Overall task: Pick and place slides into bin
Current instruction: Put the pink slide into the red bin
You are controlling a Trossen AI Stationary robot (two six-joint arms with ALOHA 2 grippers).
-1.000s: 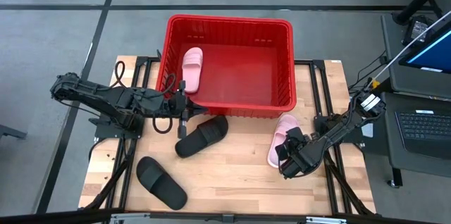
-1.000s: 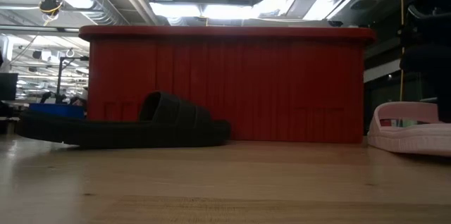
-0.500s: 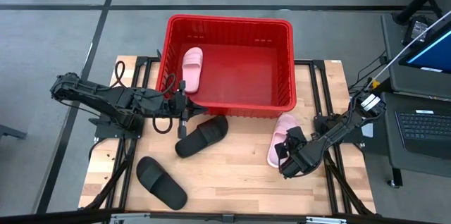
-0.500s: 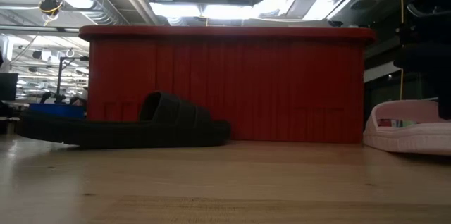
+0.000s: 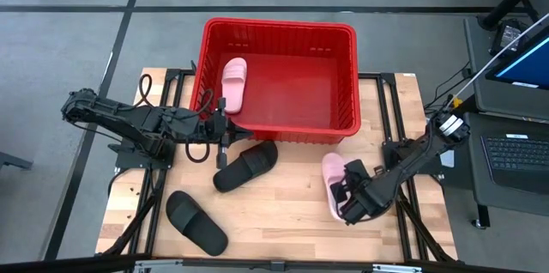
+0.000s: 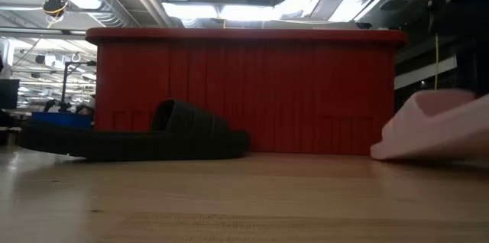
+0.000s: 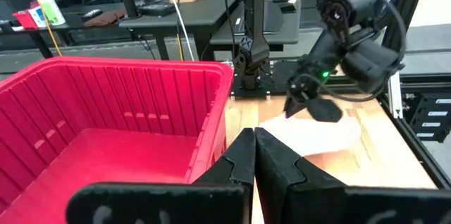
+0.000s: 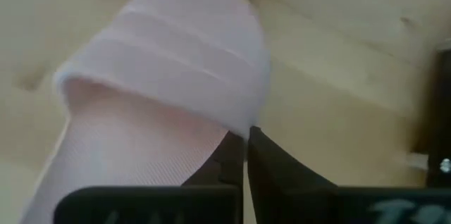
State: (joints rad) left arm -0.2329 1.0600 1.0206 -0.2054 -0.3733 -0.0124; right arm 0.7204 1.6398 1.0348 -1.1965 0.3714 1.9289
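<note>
A pale pink slide (image 5: pixel 333 184) lies on the table's right part, just in front of the red bin (image 5: pixel 343 125). My right gripper (image 5: pixel 349 199) is shut on it. In the low view this slide (image 6: pixel 432 127) sits tilted. A second pink slide (image 5: pixel 233 84) lies on the bin's floor at its left. One black slide (image 5: pixel 246 166) rests sole-down before the bin, and another (image 5: pixel 196 221) lies near the front left. My left gripper (image 5: pixel 225 132) hovers shut beside the bin's near left corner, holding nothing. My right gripper pinches the edge of the pink slide's strap (image 8: pixel 239 120) between its two fingers (image 8: pixel 229 157), at the side of the strap. The fingers come slanting down from the table's right. The slide is tipped up on one side, and part of it still looks to be on the table.
The bin's tall lattice wall (image 6: pixel 248 94) stands between the slides on the table and its inside. A laptop and desk (image 5: pixel 515 148) stand off the table's right edge. Bare wood lies between the black slides and the pink one.
My right gripper has shut on the pink slide's strap and drawn back a little toward the table's near edge. The slide has slid with it toward the near edge and slightly left, turned a little, and tipped up on one side.
</note>
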